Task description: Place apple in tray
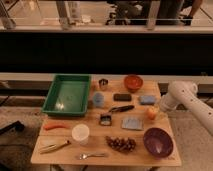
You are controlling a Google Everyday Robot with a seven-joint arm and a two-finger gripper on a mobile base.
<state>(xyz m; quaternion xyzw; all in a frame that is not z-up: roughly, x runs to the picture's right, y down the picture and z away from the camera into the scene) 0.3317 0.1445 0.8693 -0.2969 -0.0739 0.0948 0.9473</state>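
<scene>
The apple [152, 113], small, round and orange-yellow, sits on the wooden table [95, 131] near its right edge. The green rectangular tray [67, 94] stands at the table's back left and holds nothing. My white arm reaches in from the right. Its gripper [158, 108] is right beside the apple, at its upper right, and is partly hidden by the wrist.
An orange-red bowl [133, 81] and a blue sponge [148, 99] are behind the apple, a purple bowl [158, 141] in front of it. Between apple and tray lie a grey cloth [132, 123], a black tool [121, 108] and a blue cup [98, 100]. A carrot [55, 126] and a white cup [80, 134] are at the front left.
</scene>
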